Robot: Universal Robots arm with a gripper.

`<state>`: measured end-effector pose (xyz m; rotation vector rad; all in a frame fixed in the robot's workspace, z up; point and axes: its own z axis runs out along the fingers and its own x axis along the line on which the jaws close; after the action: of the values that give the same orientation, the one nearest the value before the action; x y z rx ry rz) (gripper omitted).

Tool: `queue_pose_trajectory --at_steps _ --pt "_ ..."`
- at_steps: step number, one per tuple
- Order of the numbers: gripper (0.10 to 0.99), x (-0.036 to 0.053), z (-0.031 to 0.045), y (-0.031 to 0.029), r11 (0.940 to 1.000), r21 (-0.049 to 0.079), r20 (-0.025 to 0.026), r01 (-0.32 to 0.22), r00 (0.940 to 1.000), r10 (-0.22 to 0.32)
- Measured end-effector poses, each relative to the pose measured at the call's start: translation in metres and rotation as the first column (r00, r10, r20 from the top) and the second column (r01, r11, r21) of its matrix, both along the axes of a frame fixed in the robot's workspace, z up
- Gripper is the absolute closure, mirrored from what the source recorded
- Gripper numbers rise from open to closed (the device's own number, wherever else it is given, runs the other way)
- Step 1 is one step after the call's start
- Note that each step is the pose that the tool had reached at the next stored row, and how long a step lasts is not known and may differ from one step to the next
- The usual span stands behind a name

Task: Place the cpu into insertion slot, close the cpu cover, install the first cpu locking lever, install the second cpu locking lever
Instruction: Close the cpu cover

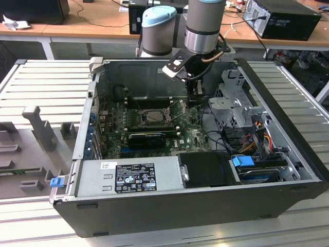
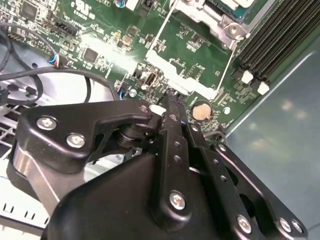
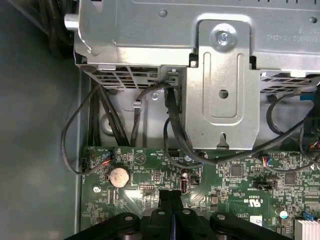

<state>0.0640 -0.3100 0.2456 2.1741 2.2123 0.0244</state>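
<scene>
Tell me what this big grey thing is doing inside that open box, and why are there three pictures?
That is a grey robot arm with a black two-fingered gripper, reaching into an open dark computer case lying on its side. One picture comes from a camera standing away from the arm. The other two come from cameras riding near its wrist. Inside lies a green circuit board with a small square metal-rimmed socket and a round silver coin battery. The gripper's fingers look pressed together beside the battery, holding nothing that I can see.
</scene>
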Motion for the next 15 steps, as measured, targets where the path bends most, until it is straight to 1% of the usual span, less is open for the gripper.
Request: queue_pose_trajectory --at_steps 3,5,10,15 --pt "0.980 -0.0091 -0.0003 0.0000 1.0000 0.000 -0.0010 0.000 1.0000 0.000" --pt "0.980 -0.0154 -0.0004 0.0001 1.0000 0.000 -0.0008 0.000 1.0000 0.000" --pt "0.980 -0.0267 -0.0004 0.0000 1.0000 0.000 -0.0008 0.000 1.0000 0.000" --pt "0.980 -0.0421 -0.0004 0.0000 1.0000 0.000 -0.0008 0.000 1.0000 0.000"
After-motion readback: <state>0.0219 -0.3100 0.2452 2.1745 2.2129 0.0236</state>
